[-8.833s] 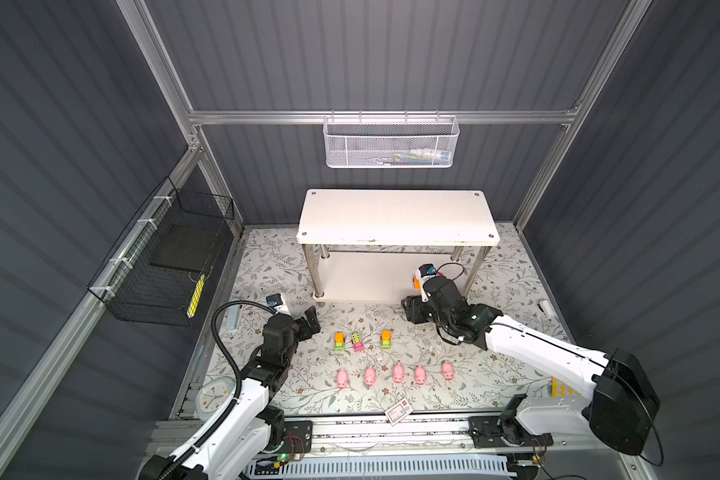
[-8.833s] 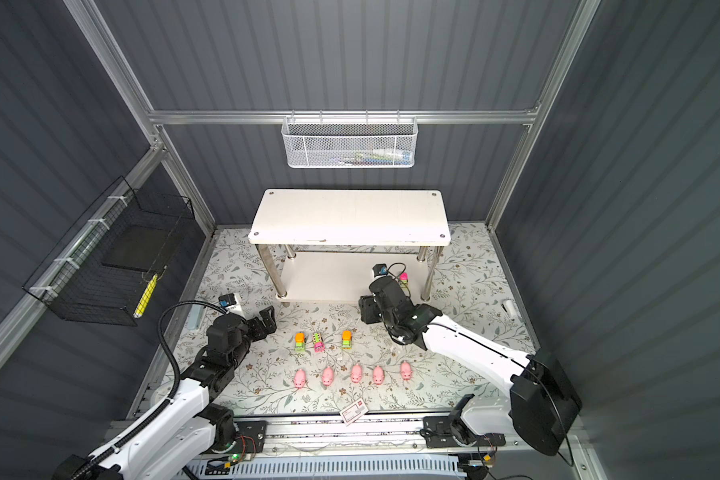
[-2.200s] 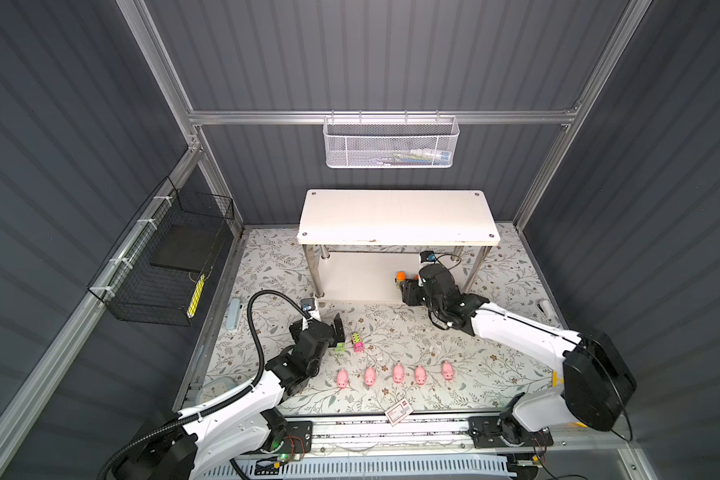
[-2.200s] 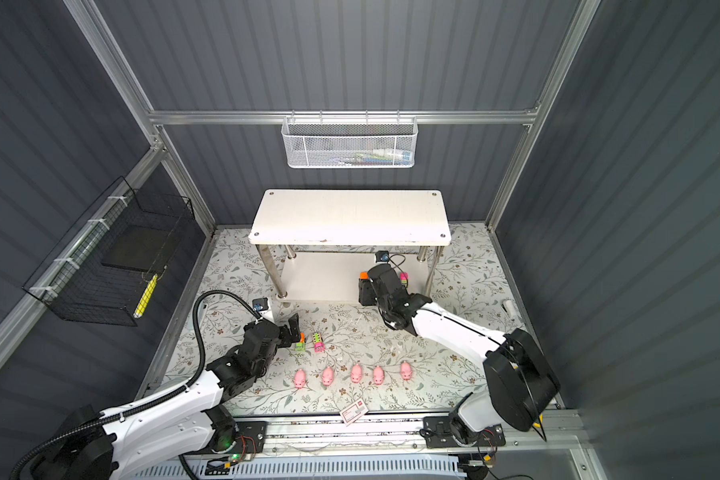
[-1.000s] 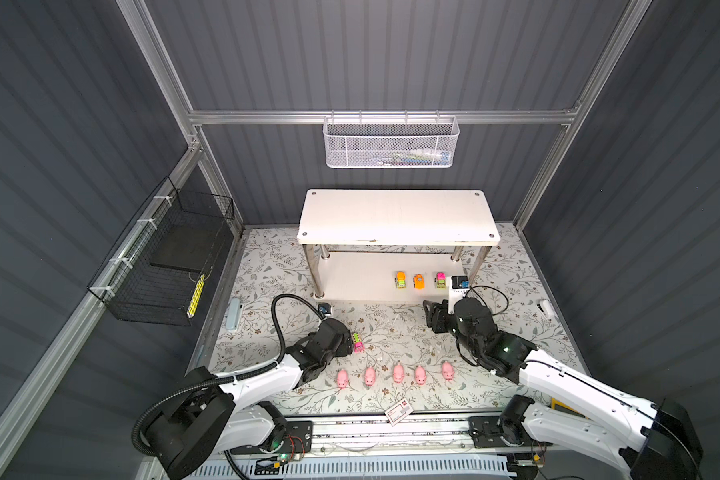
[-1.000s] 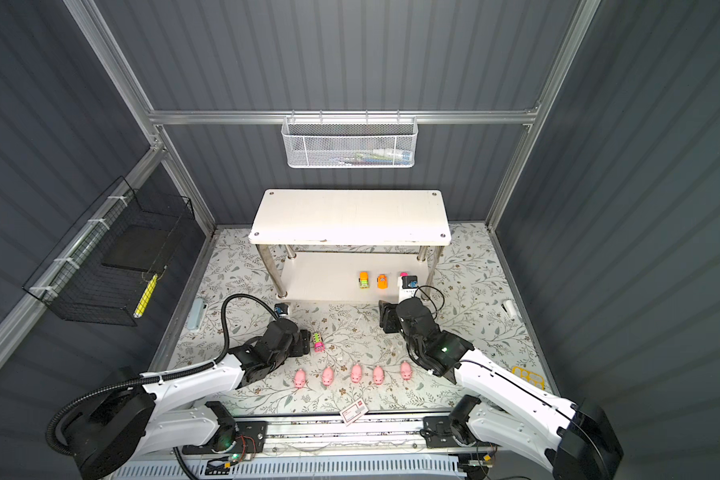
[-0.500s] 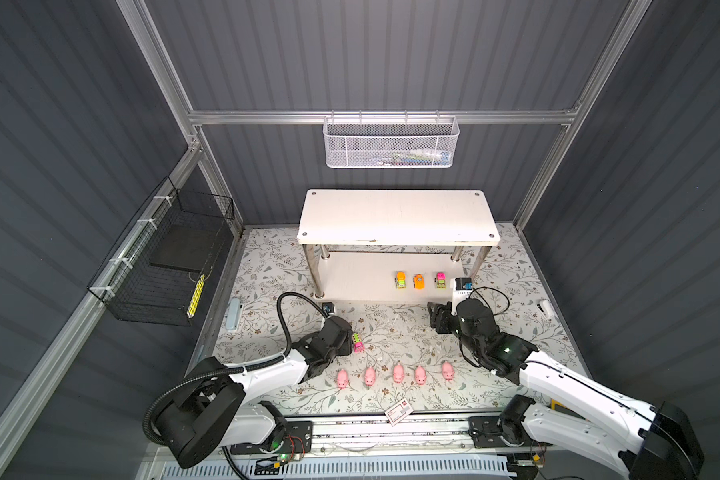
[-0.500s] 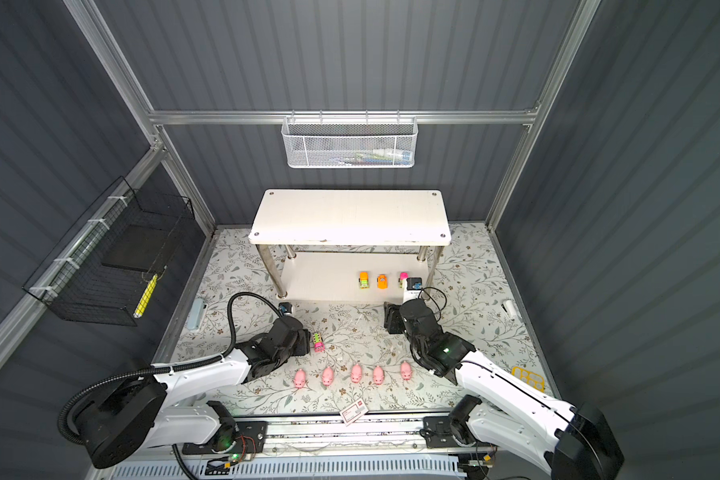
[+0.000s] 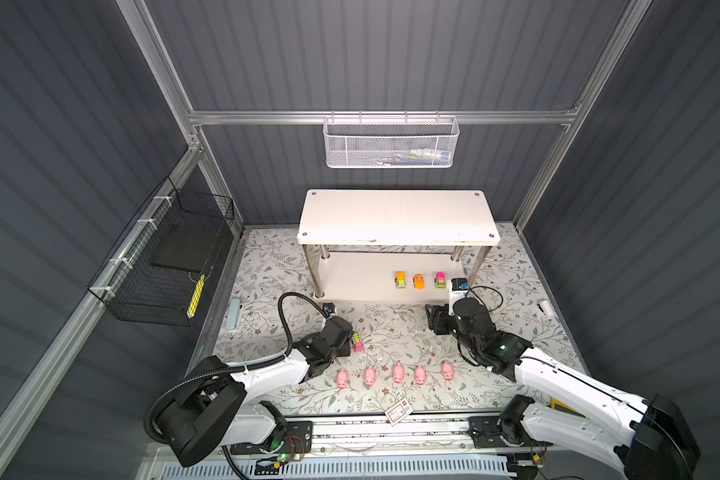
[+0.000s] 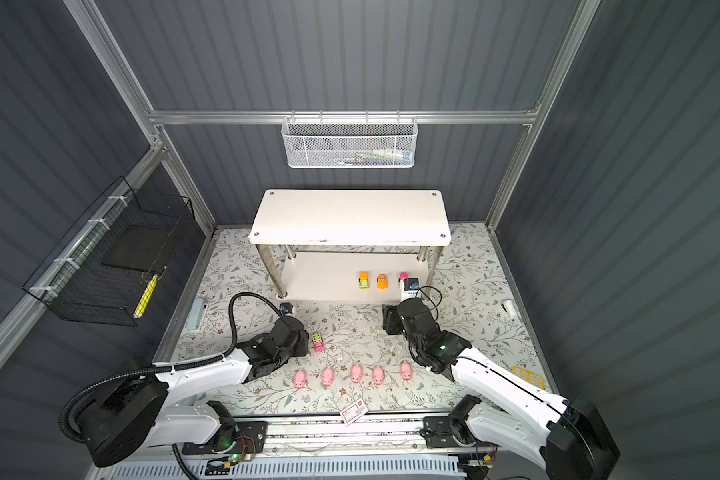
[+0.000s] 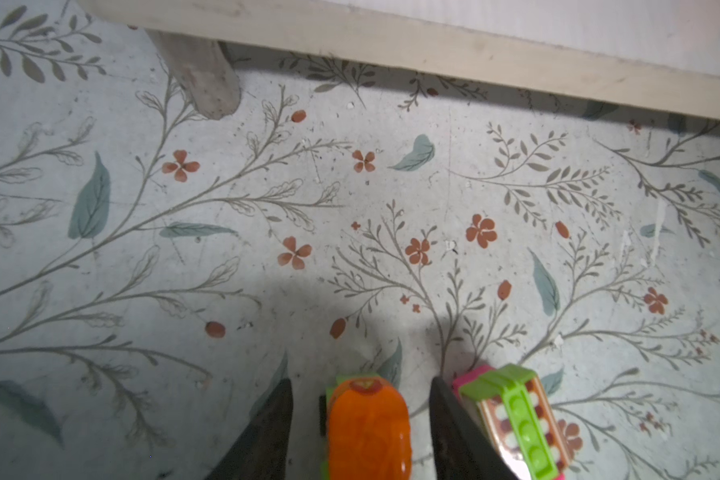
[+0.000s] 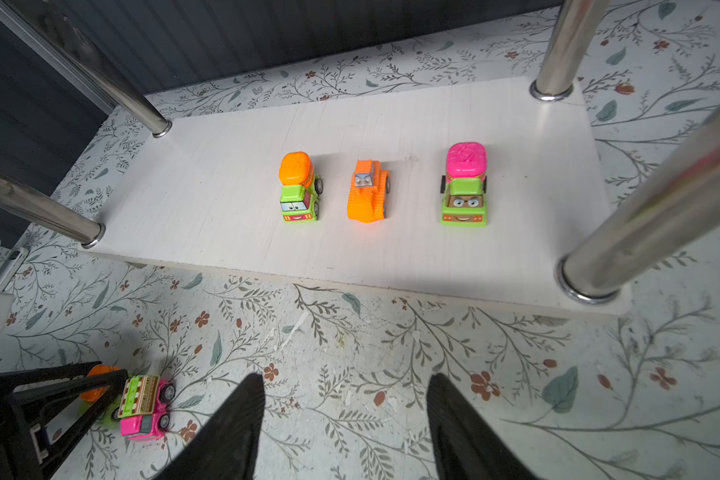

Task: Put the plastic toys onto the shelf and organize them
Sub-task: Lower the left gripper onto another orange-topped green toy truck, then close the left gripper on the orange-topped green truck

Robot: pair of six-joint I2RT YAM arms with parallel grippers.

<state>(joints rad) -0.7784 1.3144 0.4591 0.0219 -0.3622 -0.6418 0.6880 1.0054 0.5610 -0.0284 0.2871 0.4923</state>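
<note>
on the mat (image 11: 233,266) — left fingers (image 11: 262,432) apart around orange car (image 11: 368,428); right fingers (image 12: 225,432) apart, empty.

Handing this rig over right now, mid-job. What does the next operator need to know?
Left gripper: open, jaws either side of the orange-topped car on the mat, not yet gripping it.
Right gripper: open, empty, over the mat in front of the shelf.
Done: three cars in a row on the shelf's lower board.
Left: that car, the pink-and-green car beside it, and five pigs lined up on the mat.
</note>
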